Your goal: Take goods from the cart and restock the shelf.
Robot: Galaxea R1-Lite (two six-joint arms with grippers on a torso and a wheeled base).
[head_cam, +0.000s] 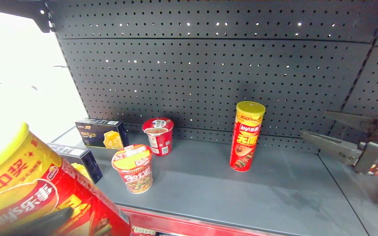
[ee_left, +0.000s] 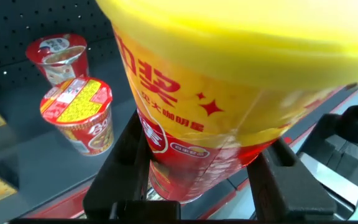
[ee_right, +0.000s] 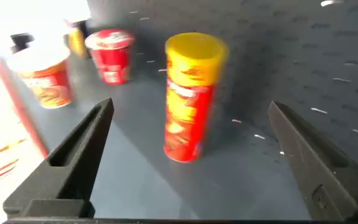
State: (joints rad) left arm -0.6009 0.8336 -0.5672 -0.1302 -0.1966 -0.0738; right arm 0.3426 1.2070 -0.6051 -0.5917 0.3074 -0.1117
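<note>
Stock on hand:
- Held chip can (head_cam: 34, 190), yellow lid, red body: tilted, clamped in my left claw (ee_left: 201, 177), low at the left before the shelf (head_cam: 208, 183).
- My right claw (head_cam: 314, 124): spread wide, empty, over the shelf's right end.
- Standing chip can (head_cam: 246, 137): upright, mid-shelf near the back panel.
- Two noodle cups (head_cam: 133, 168) (head_cam: 158, 135): upright, left of it.
- Two dark cracker boxes (head_cam: 102, 132) (head_cam: 77, 159): far left.

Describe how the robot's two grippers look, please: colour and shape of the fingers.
The right gripper has two long, tapered, dark grey fingers with small round screws near their base. The left gripper has flat, matte black fingers. I see no cables or markings.
</note>
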